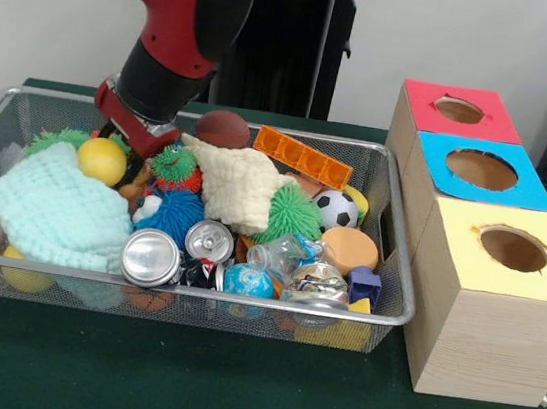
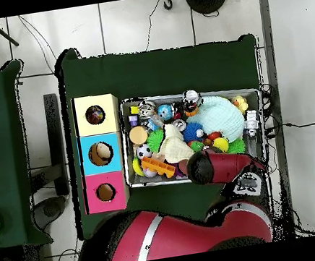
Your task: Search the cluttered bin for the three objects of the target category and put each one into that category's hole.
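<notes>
The wire mesh bin [image 1: 241, 300] is full of clutter. The mint-green knit cloth [image 1: 56, 206] lies at its left front, also seen from overhead [image 2: 220, 114]. The cream knit cloth [image 1: 241, 186] lies in the middle, also overhead [image 2: 172, 147]. No polka-dot cloth shows in the bin. The yellow-faced hole [image 1: 513, 248] tops the nearest wooden box; the overhead view [image 2: 95, 115] shows something dark inside it. My gripper [image 1: 137, 151] reaches down into the bin's back left, between a yellow ball [image 1: 102, 160] and a green spiky ball [image 1: 174, 163]. Its tips are buried in the clutter.
Silver cans [image 1: 151, 257] [image 1: 209, 240] lie at the bin's front. A soccer ball [image 1: 334, 209], a large green spiky ball [image 1: 290, 215], a brown ball [image 1: 223, 128] and an orange block [image 1: 302, 156] surround the cream cloth. The blue-faced hole [image 1: 481, 169] and red-faced hole [image 1: 458, 110] stand behind the yellow one.
</notes>
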Motion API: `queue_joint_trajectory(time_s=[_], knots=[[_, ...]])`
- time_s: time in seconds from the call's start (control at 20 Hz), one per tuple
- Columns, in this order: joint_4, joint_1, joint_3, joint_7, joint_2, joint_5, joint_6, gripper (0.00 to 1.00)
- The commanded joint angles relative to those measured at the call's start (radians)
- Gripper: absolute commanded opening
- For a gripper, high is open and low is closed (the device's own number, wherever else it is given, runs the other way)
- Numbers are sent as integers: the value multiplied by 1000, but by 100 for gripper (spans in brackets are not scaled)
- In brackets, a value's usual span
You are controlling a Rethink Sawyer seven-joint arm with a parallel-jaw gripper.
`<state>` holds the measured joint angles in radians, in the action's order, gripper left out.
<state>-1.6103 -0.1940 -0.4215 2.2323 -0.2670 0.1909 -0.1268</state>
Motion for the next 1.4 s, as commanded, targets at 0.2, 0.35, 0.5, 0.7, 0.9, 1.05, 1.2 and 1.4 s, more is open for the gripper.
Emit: queue_joint_trajectory(time_s=[0.2, 0.35, 0.5, 0.7, 0.9, 1.05, 1.2, 1.4], knots=[[102, -38, 41, 16, -54, 62, 83, 100], [103, -40, 40, 4, -86, 78, 71, 100], [114, -38, 33, 2, -104, 90, 72, 100], [137, -24, 8, 13, -118, 103, 89, 100], [181, -29, 14, 9, -117, 114, 93, 100], [220, -36, 29, 9, -102, 113, 88, 100], [240, -31, 30, 25, -78, 107, 104, 100], [254, -20, 21, 48, -53, 95, 119, 100]])
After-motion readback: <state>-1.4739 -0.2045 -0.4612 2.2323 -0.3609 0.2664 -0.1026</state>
